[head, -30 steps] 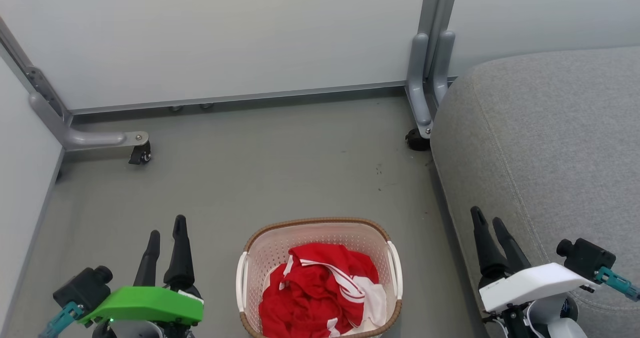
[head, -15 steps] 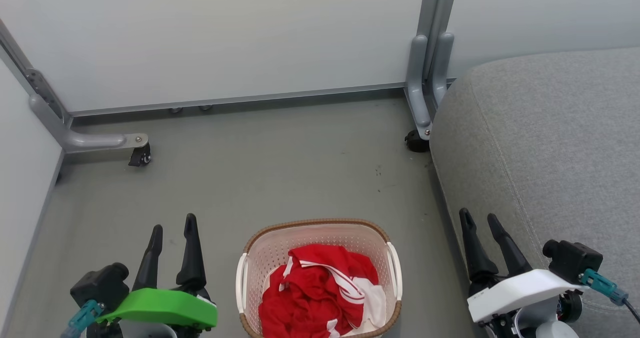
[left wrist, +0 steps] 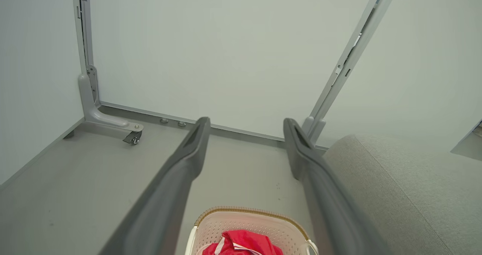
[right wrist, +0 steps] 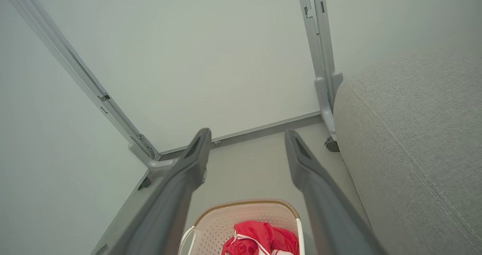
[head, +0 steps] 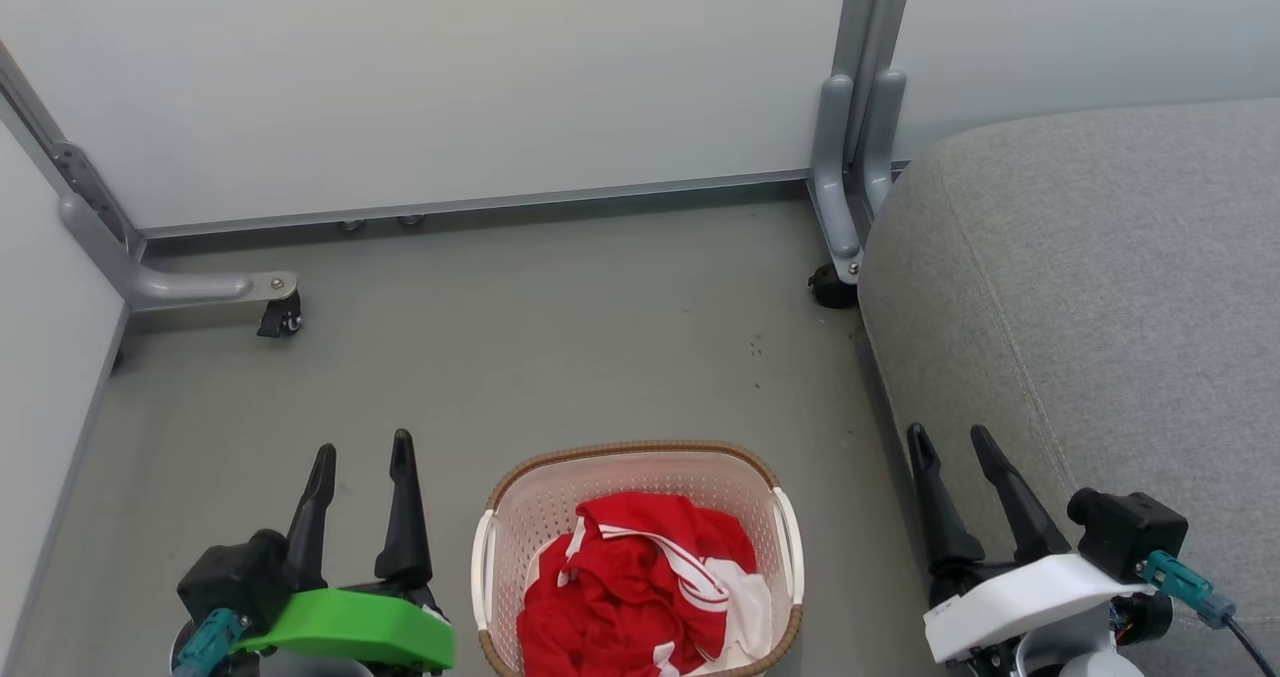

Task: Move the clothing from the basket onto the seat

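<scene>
The red garment (head: 640, 582), striped and panelled in white, lies crumpled inside the laundry basket (head: 630, 449). It covers most of the bottom and reaches partway up the perforated cream walls. The basket stands on the grey floor (head: 520, 357) between the two pincers, just to the right of the left pincer (head: 362, 447) and to the left of the right pincer (head: 945, 432). Neither pincer touches garment or basket.

The left pincer, on a green-cased wrist, has its two dark fingers spread apart with nothing between them, tips pointing out over bare floor. The right pincer, on a white-cased wrist, is likewise spread and empty. Its fingers show against the near left edge of the light-grey seat cushion (head: 1100, 287), which extends ahead of it and to its right; whether they touch the cushion cannot be told.

Beyond both pincers' fingertips, pale partition panels (head: 450, 77) stand on grey frame legs, one with a black caster (head: 283, 315) ahead of the left pincer.
</scene>
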Controlling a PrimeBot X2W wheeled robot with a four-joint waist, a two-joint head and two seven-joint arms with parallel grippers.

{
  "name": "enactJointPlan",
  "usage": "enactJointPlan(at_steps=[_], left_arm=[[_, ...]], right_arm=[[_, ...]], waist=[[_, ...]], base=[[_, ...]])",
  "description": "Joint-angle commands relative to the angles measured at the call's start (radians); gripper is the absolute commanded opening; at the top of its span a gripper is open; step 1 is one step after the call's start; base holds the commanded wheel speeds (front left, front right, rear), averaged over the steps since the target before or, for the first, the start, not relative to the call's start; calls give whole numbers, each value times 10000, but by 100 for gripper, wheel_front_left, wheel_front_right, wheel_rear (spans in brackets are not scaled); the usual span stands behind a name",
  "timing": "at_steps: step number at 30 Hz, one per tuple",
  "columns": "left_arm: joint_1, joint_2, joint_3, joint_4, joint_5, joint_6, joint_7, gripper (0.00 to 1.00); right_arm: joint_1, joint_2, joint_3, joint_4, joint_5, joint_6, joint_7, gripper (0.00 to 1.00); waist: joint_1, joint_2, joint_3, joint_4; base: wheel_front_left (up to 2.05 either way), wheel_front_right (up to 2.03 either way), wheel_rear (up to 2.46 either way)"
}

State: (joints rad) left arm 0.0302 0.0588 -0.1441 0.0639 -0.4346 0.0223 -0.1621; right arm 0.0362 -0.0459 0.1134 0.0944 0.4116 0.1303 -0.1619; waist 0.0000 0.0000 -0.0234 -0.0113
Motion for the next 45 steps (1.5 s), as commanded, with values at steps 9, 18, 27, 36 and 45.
enactJointPlan(at_steps=[9, 18, 27, 36, 45], left_arm=[[149, 86, -278, -148, 1169, 107, -297, 100], [223, 103, -422, 132, 1895, 29, -493, 100], [346, 47, -450, 190, 2535, -19, -668, 100], [430, 1, -498, 168, 3215, -21, -847, 100], [519, -23, -556, 154, 3930, 46, -994, 100]], right_arm=[[170, -46, 54, -141, -872, 4, -303, 100], [259, -52, 32, -173, -1443, 4, -495, 100], [408, -57, 13, -201, -2071, 5, -678, 100], [458, -61, 84, -247, -2723, 5, -843, 100], [568, -64, 139, -288, -3348, 6, -1013, 100]], waist=[[0, 0, 5, -1], [0, 0, -38, -15], [0, 0, -105, -25], [0, 0, -146, -65], [0, 0, -219, -78]], base=[[0, 0, 0], [0, 0, 0], [0, 0, 0], [0, 0, 0], [0, 0, 0]])
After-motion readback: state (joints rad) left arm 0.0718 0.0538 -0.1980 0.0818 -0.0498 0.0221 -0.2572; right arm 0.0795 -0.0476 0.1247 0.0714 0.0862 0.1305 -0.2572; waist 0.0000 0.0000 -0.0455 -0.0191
